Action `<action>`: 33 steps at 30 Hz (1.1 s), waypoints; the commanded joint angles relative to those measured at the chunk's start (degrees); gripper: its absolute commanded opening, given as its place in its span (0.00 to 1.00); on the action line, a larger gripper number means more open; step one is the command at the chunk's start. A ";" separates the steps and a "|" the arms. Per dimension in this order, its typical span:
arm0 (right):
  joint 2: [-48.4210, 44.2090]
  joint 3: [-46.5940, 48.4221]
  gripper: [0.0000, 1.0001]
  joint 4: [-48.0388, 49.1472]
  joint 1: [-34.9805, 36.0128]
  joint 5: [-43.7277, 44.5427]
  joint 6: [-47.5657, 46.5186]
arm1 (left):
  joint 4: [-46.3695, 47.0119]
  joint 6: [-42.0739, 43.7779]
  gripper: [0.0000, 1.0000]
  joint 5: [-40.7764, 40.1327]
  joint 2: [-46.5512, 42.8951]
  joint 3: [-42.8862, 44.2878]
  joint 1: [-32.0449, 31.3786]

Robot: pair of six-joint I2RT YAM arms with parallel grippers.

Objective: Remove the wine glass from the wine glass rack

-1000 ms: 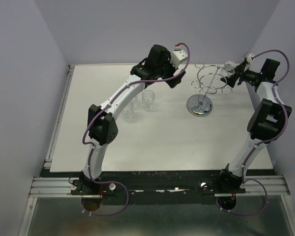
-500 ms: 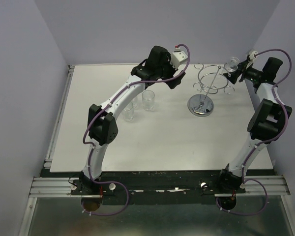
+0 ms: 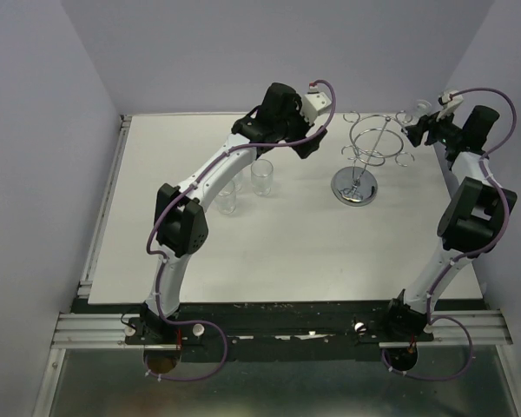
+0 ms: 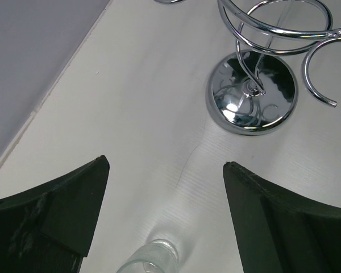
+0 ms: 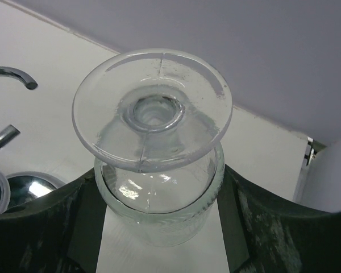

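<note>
The wine glass rack (image 3: 370, 148) is a chrome wire stand with a round mirrored base (image 4: 251, 94) at the back right of the table. My right gripper (image 3: 419, 130) is shut on the wine glass (image 3: 414, 114), held upside down just right of the rack's rings and apart from them. In the right wrist view the glass (image 5: 153, 165) sits between my fingers (image 5: 256, 222), foot toward the camera, with a rack hook (image 5: 11, 77) at the left edge. My left gripper (image 3: 308, 143) is open and empty, hovering left of the rack (image 4: 165, 165).
Three small clear glasses stand left of centre near the left arm, such as one (image 3: 262, 176) and another (image 3: 227, 198). One glass (image 4: 148, 259) lies below the left gripper's fingers. The back wall and right wall are close to the right gripper.
My right gripper has moved right and back with the wine glass, drawing it out from the rack's ring. The left arm has barely moved.
</note>
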 commanded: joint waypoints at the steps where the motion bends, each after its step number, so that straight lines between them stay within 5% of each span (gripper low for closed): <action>1: -7.39 -3.29 0.01 5.67 -0.49 10.57 1.90 | 2.56 1.58 0.99 0.94 -3.97 -1.88 -0.11; 10: -20.48 -10.68 0.01 3.73 -0.40 15.94 3.92 | 13.27 2.19 0.99 2.96 -13.01 -13.03 -0.20; 19: -37.79 -14.37 0.01 -4.87 3.19 12.44 3.66 | 23.30 6.31 0.99 2.88 -26.10 -27.44 -0.81; 33: -47.30 -7.96 0.01 -47.31 23.84 -8.66 -1.08 | 40.01 37.33 0.92 2.17 -49.67 -50.74 -9.68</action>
